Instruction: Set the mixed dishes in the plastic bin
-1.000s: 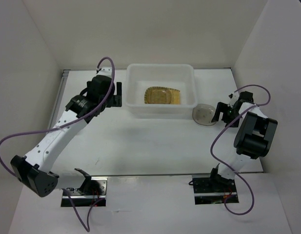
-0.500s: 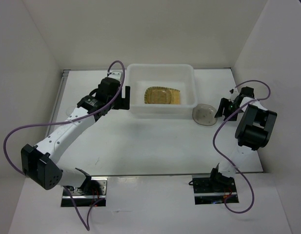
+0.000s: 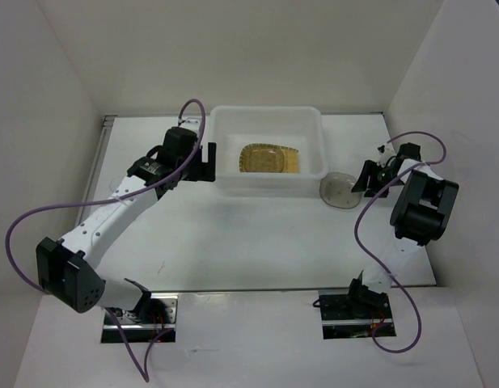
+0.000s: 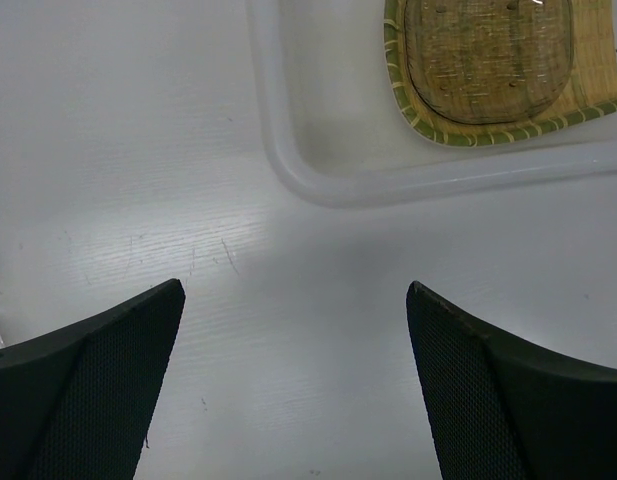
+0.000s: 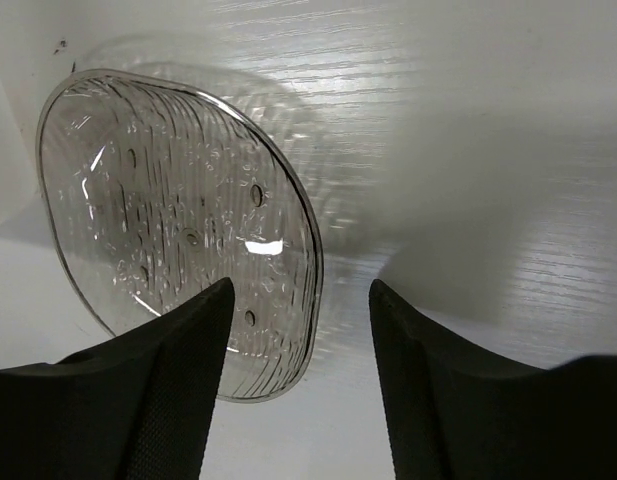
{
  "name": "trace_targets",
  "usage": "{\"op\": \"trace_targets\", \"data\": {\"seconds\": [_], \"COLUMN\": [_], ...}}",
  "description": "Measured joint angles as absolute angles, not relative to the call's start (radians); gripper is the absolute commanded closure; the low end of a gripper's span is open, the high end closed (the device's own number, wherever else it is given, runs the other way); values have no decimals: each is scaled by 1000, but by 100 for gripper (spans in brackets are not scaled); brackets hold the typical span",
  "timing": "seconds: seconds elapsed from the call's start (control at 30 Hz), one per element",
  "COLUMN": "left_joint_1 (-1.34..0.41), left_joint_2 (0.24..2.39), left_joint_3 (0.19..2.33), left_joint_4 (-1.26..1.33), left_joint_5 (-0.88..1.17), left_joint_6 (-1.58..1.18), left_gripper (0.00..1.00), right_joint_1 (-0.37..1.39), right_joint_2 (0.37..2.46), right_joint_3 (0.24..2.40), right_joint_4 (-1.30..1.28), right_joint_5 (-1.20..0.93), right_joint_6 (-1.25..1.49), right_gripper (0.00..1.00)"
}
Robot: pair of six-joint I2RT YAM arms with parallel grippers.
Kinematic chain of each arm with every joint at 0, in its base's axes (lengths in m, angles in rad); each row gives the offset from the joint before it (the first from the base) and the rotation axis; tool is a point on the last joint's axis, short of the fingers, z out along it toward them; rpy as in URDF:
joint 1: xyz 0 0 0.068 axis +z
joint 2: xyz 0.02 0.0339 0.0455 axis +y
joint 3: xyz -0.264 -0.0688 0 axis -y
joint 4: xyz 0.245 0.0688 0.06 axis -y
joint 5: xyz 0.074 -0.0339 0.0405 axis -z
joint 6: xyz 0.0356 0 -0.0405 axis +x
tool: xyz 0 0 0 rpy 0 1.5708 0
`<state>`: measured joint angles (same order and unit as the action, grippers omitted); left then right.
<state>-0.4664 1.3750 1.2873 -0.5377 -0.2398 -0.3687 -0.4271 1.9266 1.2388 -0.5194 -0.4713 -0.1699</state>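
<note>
Left wrist view: the plate (image 4: 488, 70) runs off the top edge at 1 o'clock. Right wrist view: the dish (image 5: 168, 200) has its rim behind the jaws at 7 o'clock.

Plastic bin (image 3: 265, 184): translucent white, rectangular, upright on the table (image 3: 233, 234);
Fan-shaped plate (image 3: 269, 158): tan-yellow, grid-patterned, flat inside the bin;
Smoky-grey dish (image 3: 338, 191): ribbed, translucent, on the table just beside the bin's near right corner

The white table (image 3: 233, 242) is carrying three things, one of them a clear dish at the left by the left arm. The big plastic bin (image 3: 268, 184) is sitting on it, just to the right of the left gripper (image 3: 207, 162). A small grey see-through dish (image 3: 338, 192) is lying on it just beside the bin, right at the tips of the right gripper (image 3: 362, 179)
</note>
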Motion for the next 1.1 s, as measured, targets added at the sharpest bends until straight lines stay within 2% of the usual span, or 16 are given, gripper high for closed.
{"op": "trace_targets", "data": {"seconds": [0.03,0.17,0.57,0.77,0.87,0.9,0.93,1.1], "left_joint_1": [-466,-466,-466,-466,-466,-466,-466,-466], "left_joint_2": [1377,1377,1377,1386,1388,1389,1389,1394], "left_joint_3": [1287,1287,1287,1287,1287,1287,1287,1287], "left_joint_4": [-537,-537,-537,-537,-537,-537,-537,-537], "left_joint_5": [-237,-229,-218,-218,-218,-219,-220,-235], "left_joint_6": [-369,-368,-369,-369,-369,-369,-369,-369], "left_gripper": [2,2,2,2,2,2,2,2], "right_joint_1": [-427,-427,-431,-431,-431,-431,-431,-440], "right_joint_2": [1927,1929,1977,1988,1994,1996,1996,1996], "right_joint_3": [1240,1244,1276,1277,1277,1277,1276,1262], "right_joint_4": [-521,-527,-535,-535,-535,-535,-535,-549], "right_joint_5": [-482,-512,-581,-589,-587,-588,-588,-608], "right_joint_6": [-170,-178,-204,-207,-207,-207,-202,-183], "right_gripper": [32,31,53,69,85,97,100,100]}}
